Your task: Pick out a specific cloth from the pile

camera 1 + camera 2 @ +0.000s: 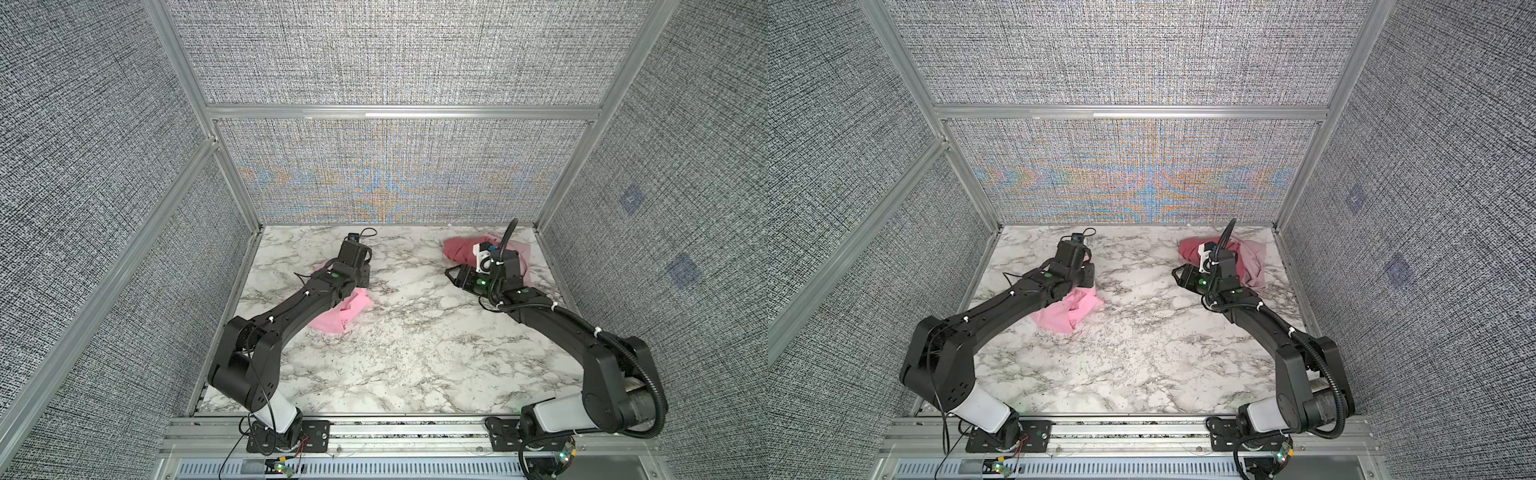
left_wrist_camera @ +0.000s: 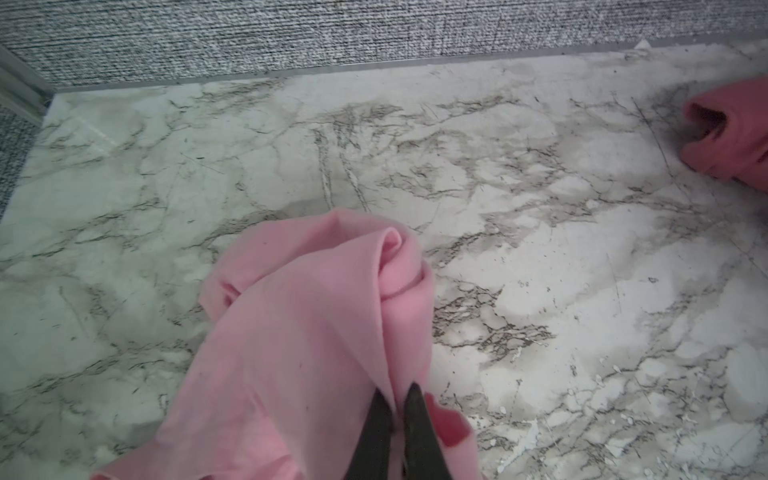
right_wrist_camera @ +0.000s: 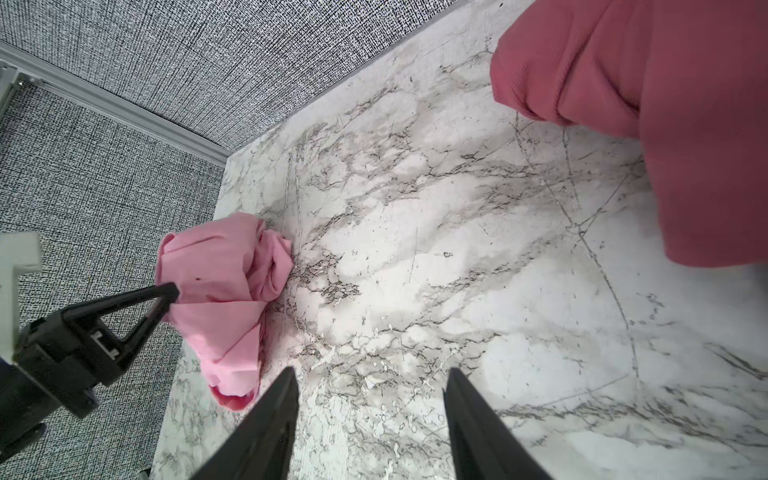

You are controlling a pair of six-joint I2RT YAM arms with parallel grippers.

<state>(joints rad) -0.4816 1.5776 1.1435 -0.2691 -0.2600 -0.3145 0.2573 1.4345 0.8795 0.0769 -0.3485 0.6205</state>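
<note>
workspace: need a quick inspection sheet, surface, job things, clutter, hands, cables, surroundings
surface: marble-pattern tabletop, scuffed and flecked.
job's things: bright pink cloth crumpled on the left, apart from the pile; the pile holds a rose-red cloth and a pale pink cloth, in the far right corner.
clutter: nothing seen.
hands: left hand shut on a fold of the bright pink cloth; right hand open, empty, over bare marble.
cables: black corrugated hose along the right arm; thin black cable at the left arm's base.
surroundings: grey woven wall panels in an aluminium frame.
</note>
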